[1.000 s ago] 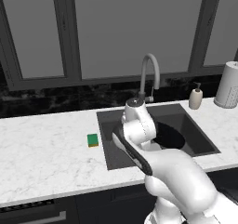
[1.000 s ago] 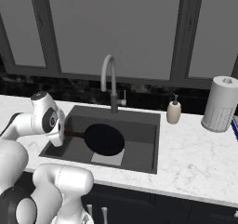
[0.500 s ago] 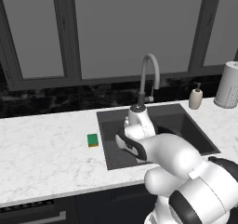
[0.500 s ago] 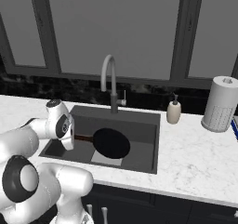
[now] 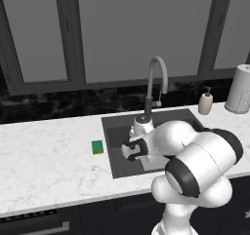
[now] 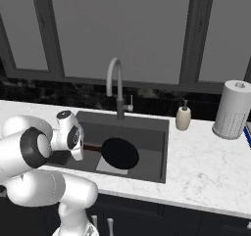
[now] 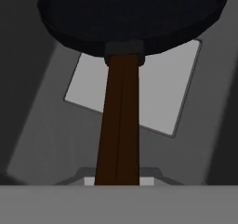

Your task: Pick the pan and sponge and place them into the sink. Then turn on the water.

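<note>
The black pan (image 6: 120, 153) hangs low inside the dark sink (image 6: 147, 125), over the pale patch (image 7: 162, 93) on its bottom. My gripper (image 6: 81, 149) is shut on the pan's brown handle (image 7: 118, 125) at the sink's left side. In the hand view the handle runs up from the bottom edge to the pan (image 7: 130, 9). I cannot tell whether the pan touches the sink floor. The green sponge (image 5: 97, 146) lies flat on the white counter, just left of the sink (image 5: 113, 127). No water runs from the faucet (image 6: 116, 85).
A white soap dispenser (image 6: 183, 117) stands behind the sink's right corner, with a paper towel roll (image 6: 233, 110) further right. The arched faucet (image 5: 156, 83) rises at the sink's back edge. White marble counter (image 5: 44, 156) stretches to the left of the sponge.
My hand has dropped lower and moved a little right into the sink, carrying the pan with it. The sponge has stayed put.
</note>
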